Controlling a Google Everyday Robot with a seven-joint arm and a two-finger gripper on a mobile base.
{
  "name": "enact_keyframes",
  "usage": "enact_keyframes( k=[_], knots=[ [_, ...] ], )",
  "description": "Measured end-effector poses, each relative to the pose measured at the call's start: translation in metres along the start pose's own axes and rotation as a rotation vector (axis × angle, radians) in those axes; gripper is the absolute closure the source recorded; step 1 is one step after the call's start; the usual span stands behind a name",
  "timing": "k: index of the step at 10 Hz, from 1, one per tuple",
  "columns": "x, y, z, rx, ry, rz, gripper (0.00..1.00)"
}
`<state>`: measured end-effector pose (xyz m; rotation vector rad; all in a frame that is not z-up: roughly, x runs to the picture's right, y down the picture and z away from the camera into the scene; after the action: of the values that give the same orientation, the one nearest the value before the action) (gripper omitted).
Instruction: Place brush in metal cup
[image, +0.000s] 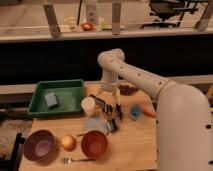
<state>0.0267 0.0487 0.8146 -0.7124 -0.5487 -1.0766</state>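
The brush (101, 102) lies slanted, far-left to near-right, just right of the cream cup (89, 106); the gripper (113, 107) hangs over it, fingers spread wide (gripping nothing).

The one camera sits high at the near edge of the wooden table (135, 147), looking down and forward across it to the ledge (150, 33) beyond the table. The white arm (182, 117) looms close at the table's right, and the gripper (112, 110) hangs over the table's middle.
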Motion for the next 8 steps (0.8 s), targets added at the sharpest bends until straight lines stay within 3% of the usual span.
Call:
enact_keyframes(
  k=[8],
  knots=[
    [0.0048,-0.0063,-0.0051,0.014,-0.014,-0.011,0.2]
  ],
)
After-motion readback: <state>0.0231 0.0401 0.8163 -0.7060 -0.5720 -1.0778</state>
